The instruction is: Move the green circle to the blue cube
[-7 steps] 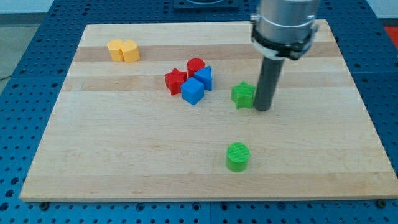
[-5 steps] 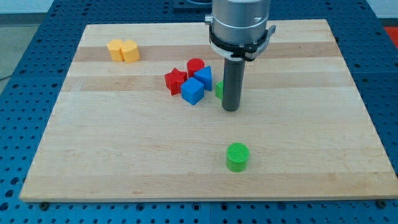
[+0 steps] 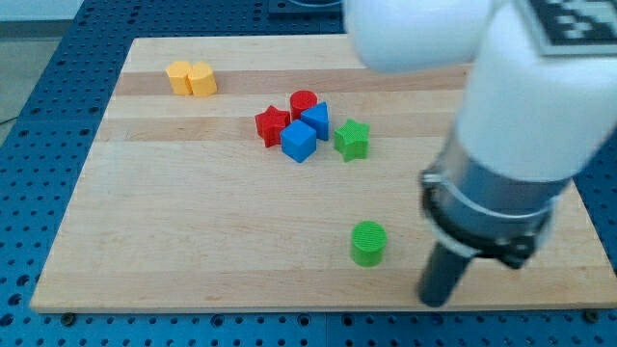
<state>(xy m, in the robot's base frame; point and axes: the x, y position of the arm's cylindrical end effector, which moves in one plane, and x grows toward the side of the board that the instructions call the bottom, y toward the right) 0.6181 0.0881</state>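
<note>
**Kid:** Where is your tip?

**Me:** My tip (image 3: pixel 436 301) is down on the wooden board (image 3: pixel 174 241), near the view's bottom edge. It is to the view's right of the green circle (image 3: pixel 367 242) and a little lower. It is near the circle but not touching it.

**Kid:** Is it holding anything?

**Me:** No. It is just a dark rod. It has no jaws to open or close, so it grabs nothing. There is bare wood between it and the circle.

**Kid:** Where is the blue cube?

**Me:** The blue cube (image 3: pixel 299 141) is up from the green circle and a bit to the view's left, well apart from it. It sits in a small bunch of blocks. A red star (image 3: pixel 272 125) touches it on the view's left. Another blue block (image 3: pixel 316 120) sits just above it, and I cannot tell its shape. A red round block (image 3: pixel 304 101) is at the top of the bunch.

**Kid:** What about that other green one?

**Me:** That is a green star (image 3: pixel 352 140). It is straight up from the green circle, just beside the blue cube on the view's right.

**Kid:** And the yellow ones?

**Me:** Two yellow blocks (image 3: pixel 191 78) sit side by side, touching. They are far up and to the view's left of the green circle
</note>
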